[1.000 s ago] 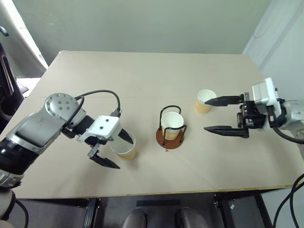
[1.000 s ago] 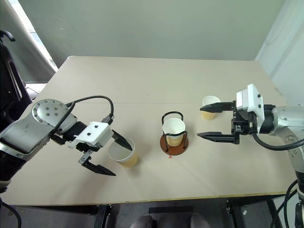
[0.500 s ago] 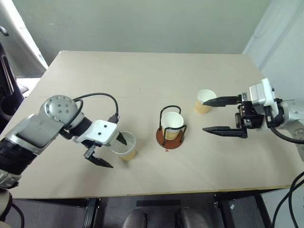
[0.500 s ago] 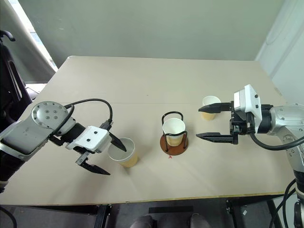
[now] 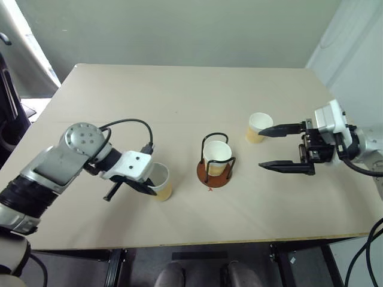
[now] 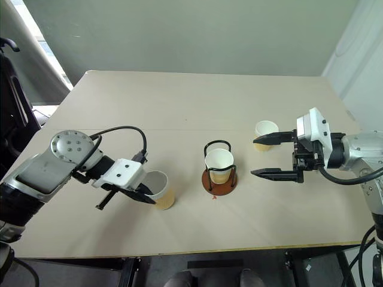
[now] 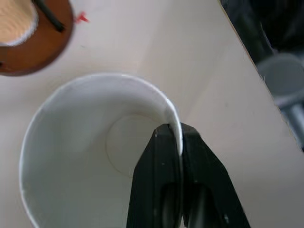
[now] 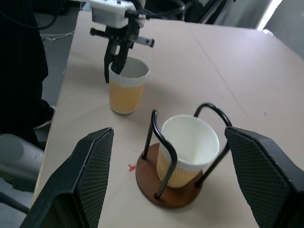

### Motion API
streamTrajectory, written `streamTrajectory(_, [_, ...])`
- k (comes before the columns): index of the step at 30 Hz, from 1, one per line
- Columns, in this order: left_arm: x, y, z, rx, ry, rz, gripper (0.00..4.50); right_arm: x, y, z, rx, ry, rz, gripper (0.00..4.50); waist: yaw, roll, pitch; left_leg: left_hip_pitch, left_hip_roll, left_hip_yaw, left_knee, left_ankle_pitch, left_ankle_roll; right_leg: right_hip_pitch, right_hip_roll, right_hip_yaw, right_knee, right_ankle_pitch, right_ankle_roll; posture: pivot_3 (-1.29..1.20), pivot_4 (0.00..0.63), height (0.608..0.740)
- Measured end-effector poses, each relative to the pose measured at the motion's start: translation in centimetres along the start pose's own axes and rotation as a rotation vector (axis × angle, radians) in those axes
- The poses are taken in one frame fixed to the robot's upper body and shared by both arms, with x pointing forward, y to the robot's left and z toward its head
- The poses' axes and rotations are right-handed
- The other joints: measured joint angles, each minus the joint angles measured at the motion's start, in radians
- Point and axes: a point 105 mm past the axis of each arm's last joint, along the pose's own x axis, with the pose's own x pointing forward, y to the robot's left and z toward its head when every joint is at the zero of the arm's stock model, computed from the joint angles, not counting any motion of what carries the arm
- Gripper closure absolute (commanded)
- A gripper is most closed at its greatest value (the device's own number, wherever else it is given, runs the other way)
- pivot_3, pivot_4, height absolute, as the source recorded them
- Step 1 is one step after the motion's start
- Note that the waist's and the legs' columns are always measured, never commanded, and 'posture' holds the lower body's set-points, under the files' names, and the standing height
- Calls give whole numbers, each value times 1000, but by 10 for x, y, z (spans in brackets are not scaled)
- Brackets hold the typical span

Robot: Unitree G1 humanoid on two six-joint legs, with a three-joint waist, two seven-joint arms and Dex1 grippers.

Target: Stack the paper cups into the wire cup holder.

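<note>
A tan paper cup [image 5: 160, 183] stands at the front left of the table, and my left gripper [image 7: 175, 137] is shut on its white rim, one finger inside and one outside. The wire cup holder [image 5: 216, 176] sits mid-table on its reddish-brown base, with a second paper cup [image 5: 217, 156] upright between its black loops. A third cup [image 5: 257, 128] stands to the holder's right. My right gripper [image 5: 262, 147] hangs open just beside that cup, its far finger reaching to the cup's rim, its near finger well apart, and it holds nothing.
The beige table [image 5: 179, 101] runs back to a grey wall. Its front edge lies in front of the left cup. A dark chair [image 5: 8, 101] stands off the table's left side.
My left gripper's fingers, wide open around the left cup before, have closed on the cup's rim. The right gripper and the other two cups stay put.
</note>
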Motion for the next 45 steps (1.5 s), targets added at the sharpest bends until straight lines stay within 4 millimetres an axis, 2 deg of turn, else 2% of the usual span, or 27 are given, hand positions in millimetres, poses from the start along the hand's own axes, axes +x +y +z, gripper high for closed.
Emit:
streamTrajectory(3, [-8, 10, 13, -17, -50, 26, 4472, -5, -4, 1, 23, 26, -4, 711, 1, 0, 0, 0, 0, 0, 0, 0, 0, 0, 0, 0, 0, 0, 0, 0, 150, 740])
streamTrajectory(8, [-29, 45, 41, 38, -109, 128, 4472, -14, -11, -2, 59, 63, -19, 711, 6, 0, 0, 0, 0, -1, 3, 0, 0, 2, 0, -1, 0, 0, 0, 0, 150, 740])
streamTrajectory(12, [-40, 72, 64, 85, -168, 186, 4472, -13, -13, -4, 65, 71, -18, 711, 6, 0, 0, -1, 0, -1, 4, 0, 0, 2, 0, -1, -1, 1, 1, 0, 150, 740])
streamTrajectory(17, [-44, 93, 99, 159, -239, 202, 4472, -12, -13, -5, 63, 73, -16, 711, 7, 0, 0, -2, 0, -1, 5, 0, 0, 3, 0, -1, -1, 2, 3, 0, 150, 740])
streamTrajectory(21, [-53, 107, 117, 174, -264, 224, 4472, -11, -13, -5, 61, 80, -21, 711, 7, 0, 0, -3, 0, -1, 5, 0, 0, 3, 0, -1, -2, 3, 4, 0, 150, 740])
streamTrajectory(25, [-48, 115, 123, 164, -277, 205, 4472, -11, -11, -6, 62, 83, -19, 711, 8, 0, 0, -3, 0, -1, 5, 0, 0, 3, 0, -1, -2, 3, 5, 0, 150, 740])
streamTrajectory(36, [-20, 116, 135, 180, -302, 87, 4472, -12, -8, -15, 87, 106, -27, 711, 19, 0, 0, -4, -1, -1, 7, 0, 0, 4, 0, -1, -3, 4, 8, 0, 150, 740])
streamTrajectory(45, [-6, 119, 134, 260, -249, 72, 4472, -14, -7, -15, 85, 110, -45, 711, 25, 0, 0, -4, -1, 0, 7, 0, 0, 4, 0, -1, -3, 4, 9, 0, 150, 740])
